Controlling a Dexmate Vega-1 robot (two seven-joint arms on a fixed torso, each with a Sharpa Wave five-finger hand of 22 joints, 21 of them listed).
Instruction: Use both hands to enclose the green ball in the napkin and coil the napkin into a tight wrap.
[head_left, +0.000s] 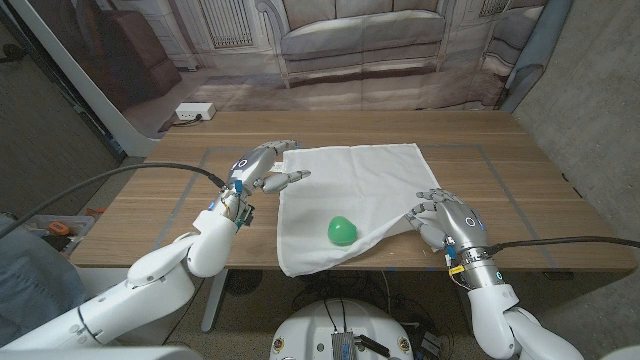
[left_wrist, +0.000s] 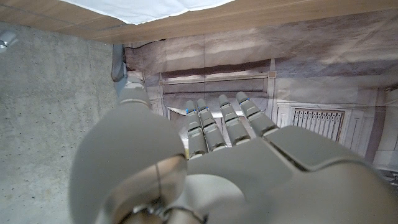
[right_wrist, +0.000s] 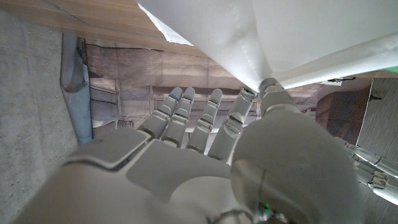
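We count one green ball (head_left: 342, 231), one white napkin (head_left: 345, 180), one wooden table (head_left: 520, 190), two robot hands, the left hand (head_left: 262, 165) and the right hand (head_left: 443, 217), and one white power strip (head_left: 194, 112).

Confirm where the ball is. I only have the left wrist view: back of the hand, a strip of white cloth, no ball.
Observer: The small green ball sits on the white cloth napkin, toward its near edge, uncovered.
Operator: Is the right hand on the cloth?
Observer: Yes. The right hand pinches the napkin's near right corner and has it lifted off the wooden table; the right wrist view shows the cloth gathered at a fingertip.
Operator: And my left hand?
Observer: The left hand is at the napkin's far left corner, fingers raised above the table; it is not gripping the cloth.
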